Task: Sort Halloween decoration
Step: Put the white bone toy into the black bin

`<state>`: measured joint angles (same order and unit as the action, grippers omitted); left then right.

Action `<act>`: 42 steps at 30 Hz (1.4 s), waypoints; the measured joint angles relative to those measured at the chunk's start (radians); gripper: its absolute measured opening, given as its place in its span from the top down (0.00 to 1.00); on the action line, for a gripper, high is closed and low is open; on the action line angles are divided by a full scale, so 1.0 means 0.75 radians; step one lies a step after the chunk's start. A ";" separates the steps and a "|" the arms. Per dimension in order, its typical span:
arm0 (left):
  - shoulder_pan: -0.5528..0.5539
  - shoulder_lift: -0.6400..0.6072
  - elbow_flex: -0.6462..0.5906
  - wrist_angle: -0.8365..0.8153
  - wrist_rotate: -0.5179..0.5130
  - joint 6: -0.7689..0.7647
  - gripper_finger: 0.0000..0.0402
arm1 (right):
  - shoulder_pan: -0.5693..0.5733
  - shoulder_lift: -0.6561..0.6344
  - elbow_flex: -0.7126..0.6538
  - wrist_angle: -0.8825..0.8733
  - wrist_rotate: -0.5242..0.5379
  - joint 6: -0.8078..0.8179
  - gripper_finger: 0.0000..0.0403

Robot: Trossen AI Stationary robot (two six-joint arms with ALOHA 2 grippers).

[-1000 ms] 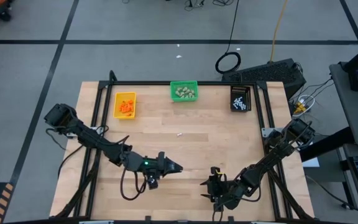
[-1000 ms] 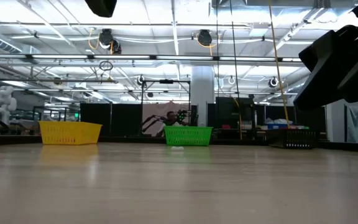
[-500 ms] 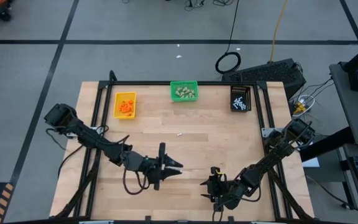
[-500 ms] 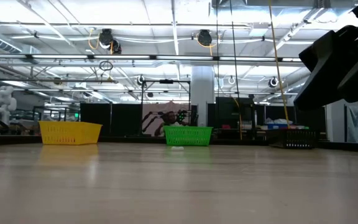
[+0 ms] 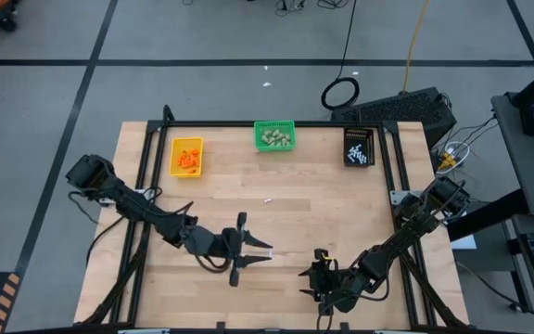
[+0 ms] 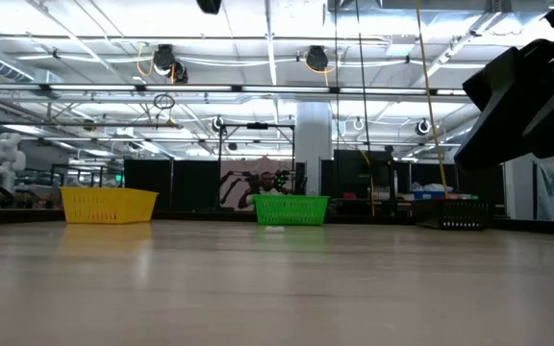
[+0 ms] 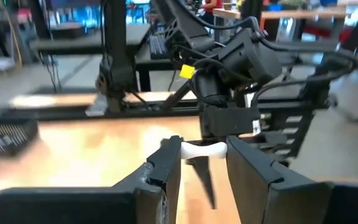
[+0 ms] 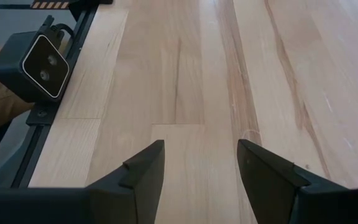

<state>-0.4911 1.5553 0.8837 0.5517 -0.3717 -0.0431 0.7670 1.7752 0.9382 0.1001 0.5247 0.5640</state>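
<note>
My left gripper (image 5: 265,250) hovers over the table's near middle, shut on a thin white stick (image 7: 202,149) of the Halloween decoration. My right gripper (image 5: 316,278) stands open close by, toward the near edge, with only bare wood between its fingers (image 8: 201,163). At the far edge stand a yellow bin (image 5: 186,156) with orange bits, a green bin (image 5: 275,136) with beige lumps and a black bin (image 5: 359,147) with white sticks. One small white piece (image 5: 268,199) lies alone on the table's middle. My left gripper pinches the white stick between its two fingers; each end of the stick (image 7: 185,149) meets one fingertip, so the stick bridges the gap. The fingers reach out about level toward the table's right side. The stick is lifted clear of the table.
The black frame rail and a small camera (image 8: 39,59) sit at the table's near edge, close to my right gripper. The lone white piece (image 6: 274,228) lies in front of the green bin (image 6: 291,209). Bare wood lies between the bins and both grippers.
My left gripper has rolled about a quarter turn around its own pointing line while staying in place over the table, keeping the white stick between its fingers. My right arm has kept still.
</note>
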 joint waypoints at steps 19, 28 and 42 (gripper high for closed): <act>-0.003 0.000 0.000 -0.021 0.001 -0.646 0.72 | 0.000 0.000 0.000 0.001 0.003 0.000 0.53; -0.002 0.000 0.000 -0.020 0.001 -0.693 0.72 | 0.000 0.000 0.000 0.001 0.004 0.026 0.53; 0.026 0.019 -0.001 -0.042 0.003 -0.046 0.72 | 0.009 0.024 0.000 0.251 0.324 -0.756 0.53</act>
<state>-0.4717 1.5697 0.8833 0.5205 -0.3698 -0.0775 0.7739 1.7931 0.9382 0.2881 0.7679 -0.0029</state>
